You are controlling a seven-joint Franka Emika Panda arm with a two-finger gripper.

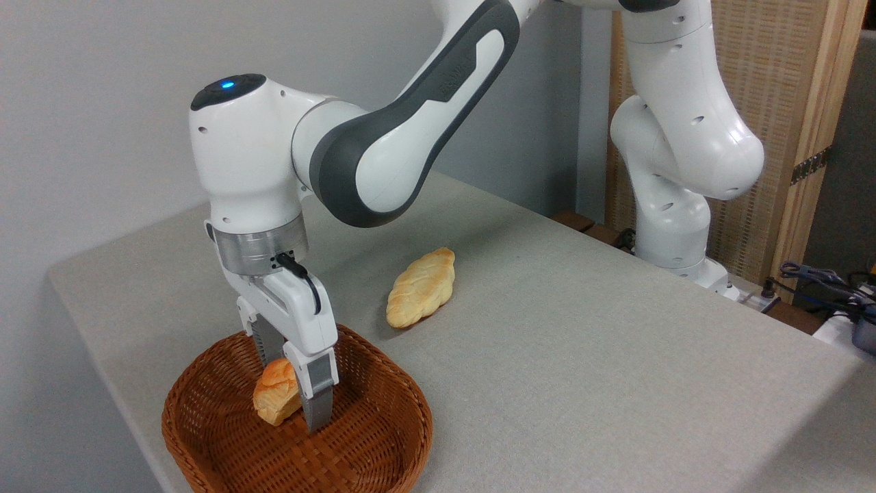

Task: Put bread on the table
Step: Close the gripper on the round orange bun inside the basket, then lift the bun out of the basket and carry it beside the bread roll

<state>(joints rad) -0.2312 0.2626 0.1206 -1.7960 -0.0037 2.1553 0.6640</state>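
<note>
Claw [291, 397]: we see it open around the bun [276, 401], tilted on edge.
Basket [383, 438]: bun inside.

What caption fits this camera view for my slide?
Gripper fingers straddle the bread inside the wicker basket; braided loaf lies on the table.

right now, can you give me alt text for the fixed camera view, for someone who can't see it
A white robot arm's gripper is open around a small golden bun inside a brown wicker basket at the near-left corner of a grey-beige table. A longer pale braided loaf lies on the table behind the basket.
</note>
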